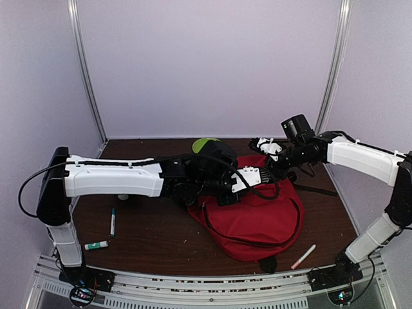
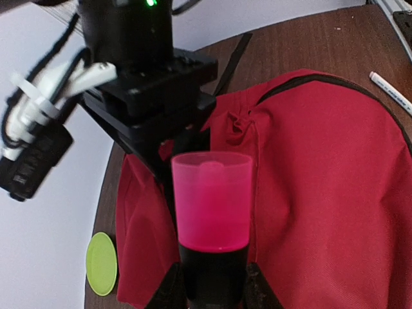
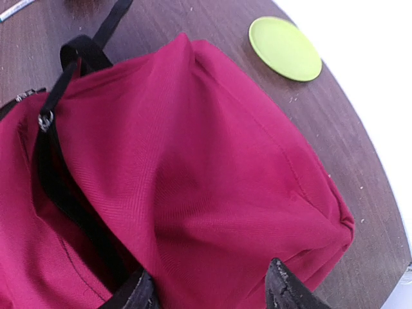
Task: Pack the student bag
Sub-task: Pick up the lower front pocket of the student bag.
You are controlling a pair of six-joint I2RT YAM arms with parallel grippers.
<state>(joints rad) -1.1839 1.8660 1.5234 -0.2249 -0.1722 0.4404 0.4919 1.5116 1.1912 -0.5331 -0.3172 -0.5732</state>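
The student bag (image 1: 261, 215), red with black zips, lies right of centre on the table, its top end raised. My left gripper (image 1: 239, 183) is over its upper left part. In the left wrist view the gripper (image 2: 211, 283) is shut on a bottle (image 2: 211, 212) with a black body and a translucent pink cap, which points at the bag (image 2: 322, 193). My right gripper (image 1: 270, 154) is at the bag's top. In the right wrist view the gripper (image 3: 211, 293) is open around a thick fold of the bag (image 3: 212, 161), with one finger in the open zip (image 3: 71, 199) and one outside.
A green plate (image 1: 203, 144) lies behind the bag. A teal pen (image 1: 112, 222) and a white and green stick (image 1: 96, 245) lie at the front left. A white pen (image 1: 302, 256) and a small black object (image 1: 269, 264) lie at the front right. Walls enclose the table.
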